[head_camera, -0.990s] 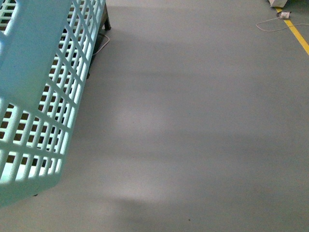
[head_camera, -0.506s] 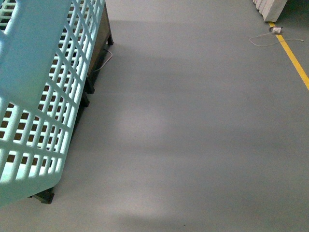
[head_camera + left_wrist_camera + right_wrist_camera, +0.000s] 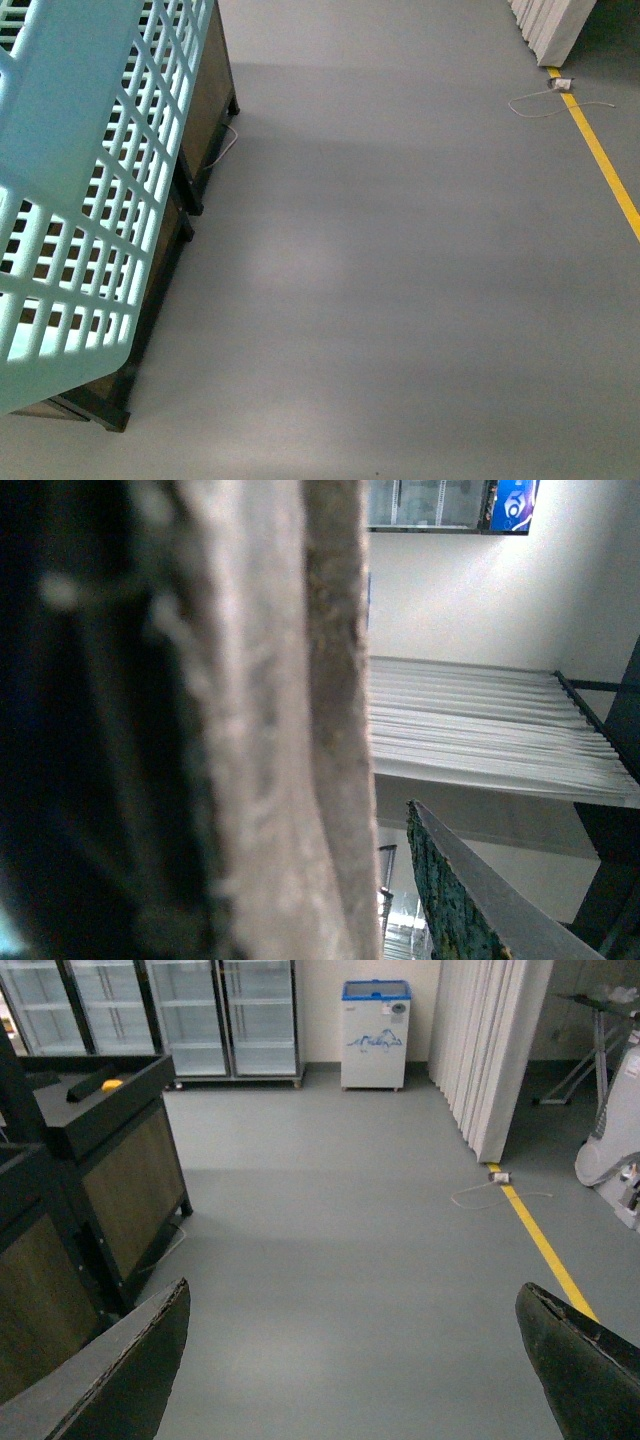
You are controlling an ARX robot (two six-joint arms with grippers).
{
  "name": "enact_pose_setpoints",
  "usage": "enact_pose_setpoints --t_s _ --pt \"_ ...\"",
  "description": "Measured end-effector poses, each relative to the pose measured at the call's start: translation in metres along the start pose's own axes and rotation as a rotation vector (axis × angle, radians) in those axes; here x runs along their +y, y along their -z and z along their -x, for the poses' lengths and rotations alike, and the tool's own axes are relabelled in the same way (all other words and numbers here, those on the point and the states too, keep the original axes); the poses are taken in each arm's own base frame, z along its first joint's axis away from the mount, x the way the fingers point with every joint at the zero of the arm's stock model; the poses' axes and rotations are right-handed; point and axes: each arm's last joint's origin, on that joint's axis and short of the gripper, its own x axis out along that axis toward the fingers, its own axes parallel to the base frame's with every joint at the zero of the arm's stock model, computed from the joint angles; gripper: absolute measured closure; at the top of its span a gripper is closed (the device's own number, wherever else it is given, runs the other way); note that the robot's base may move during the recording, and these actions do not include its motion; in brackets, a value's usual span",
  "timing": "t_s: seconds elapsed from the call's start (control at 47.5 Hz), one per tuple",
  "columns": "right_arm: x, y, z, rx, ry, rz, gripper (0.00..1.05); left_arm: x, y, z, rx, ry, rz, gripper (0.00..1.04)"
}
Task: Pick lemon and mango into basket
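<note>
No legible text; freezer logo [image 3: 375,1038], blue wall sign [image 3: 511,504] both unreadable.

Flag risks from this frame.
The basket fills the front view's left, hiding most of the dark stands; it could clip them.
A loose white cable lies on the floor by the yellow line: a snag hazard if the base heads there.
The right gripper is open and empty; the only candidate fruit is a small yellow-orange thing on one stand, too small to identify.

floor [image 3: 400,260]: grey | yellow line [image 3: 603,160], white cable [image 3: 535,104] far right | dark cabinets [image 3: 208,100] left
</note>
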Motion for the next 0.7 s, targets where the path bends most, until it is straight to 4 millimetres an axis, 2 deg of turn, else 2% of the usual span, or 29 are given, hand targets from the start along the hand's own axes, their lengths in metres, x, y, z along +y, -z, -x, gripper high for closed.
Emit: enact_pose_setpoints --t_s 0.695 --pt "0.0001 -0.0001 0.0 -0.001 -0.003 0.0 0.09 0.0002 0.0007 -0.0004 0.004 -0.002 0.002 0.77"
